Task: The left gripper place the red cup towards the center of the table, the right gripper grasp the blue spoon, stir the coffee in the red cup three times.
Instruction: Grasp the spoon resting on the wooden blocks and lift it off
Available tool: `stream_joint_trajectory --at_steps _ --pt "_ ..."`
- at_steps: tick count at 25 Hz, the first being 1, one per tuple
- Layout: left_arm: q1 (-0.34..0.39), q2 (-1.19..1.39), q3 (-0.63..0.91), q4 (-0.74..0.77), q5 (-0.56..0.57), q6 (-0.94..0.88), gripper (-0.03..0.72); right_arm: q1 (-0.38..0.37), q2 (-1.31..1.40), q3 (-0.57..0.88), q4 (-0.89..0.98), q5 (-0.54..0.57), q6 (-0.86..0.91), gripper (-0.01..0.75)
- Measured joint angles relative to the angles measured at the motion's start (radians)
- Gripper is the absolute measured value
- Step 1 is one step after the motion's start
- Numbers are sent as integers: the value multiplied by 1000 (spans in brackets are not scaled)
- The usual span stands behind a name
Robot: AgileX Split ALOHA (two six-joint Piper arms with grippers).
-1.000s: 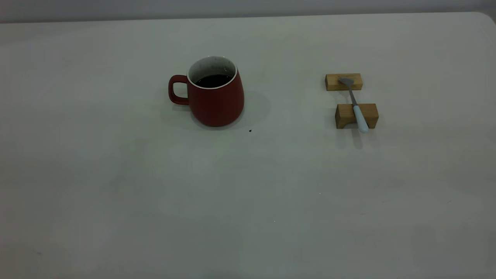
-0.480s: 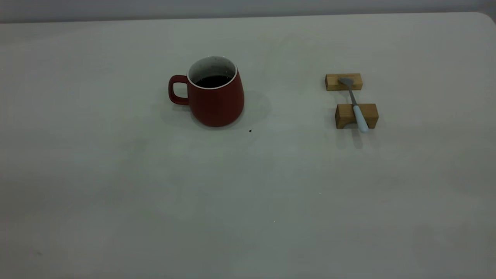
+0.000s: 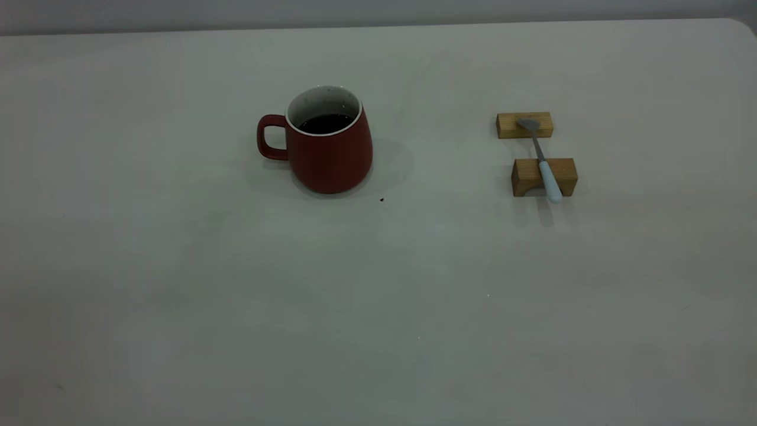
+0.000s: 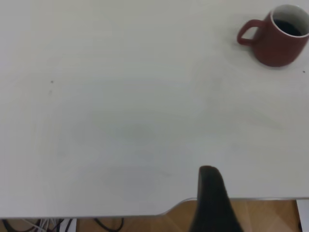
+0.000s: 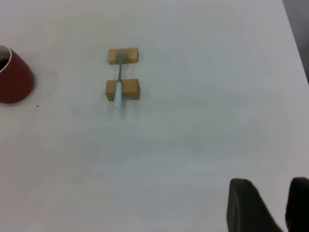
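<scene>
The red cup (image 3: 329, 145) stands upright left of the table's (image 3: 378, 296) middle, handle to the left, with dark coffee (image 3: 326, 123) inside. It also shows far off in the left wrist view as the red cup (image 4: 279, 35). The blue spoon (image 3: 543, 160) lies across two wooden blocks at the right, pale handle toward the near side; the right wrist view shows the blue spoon (image 5: 119, 82) too. My left gripper (image 4: 211, 195) hovers over the table's near edge, far from the cup. My right gripper (image 5: 273, 186) is open, empty, well away from the spoon. Neither gripper appears in the exterior view.
Two tan wooden blocks (image 3: 524, 125) (image 3: 544, 177) carry the spoon. A small dark speck (image 3: 381, 200) lies on the table just right of the cup. The table's near edge and wooden floor (image 4: 270, 215) show in the left wrist view.
</scene>
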Motion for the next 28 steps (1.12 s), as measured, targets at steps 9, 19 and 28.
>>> stream_joint_trajectory --at_steps 9,19,28 --pt "0 0 0 0 0 -2 551 0 372 -34 132 -221 -65 479" --pt "0 0 0 0 0 -2 551 0 1006 -135 644 -474 -511 553" --pt "0 0 0 0 0 -2 551 105 1587 -407 633 -472 -537 533"
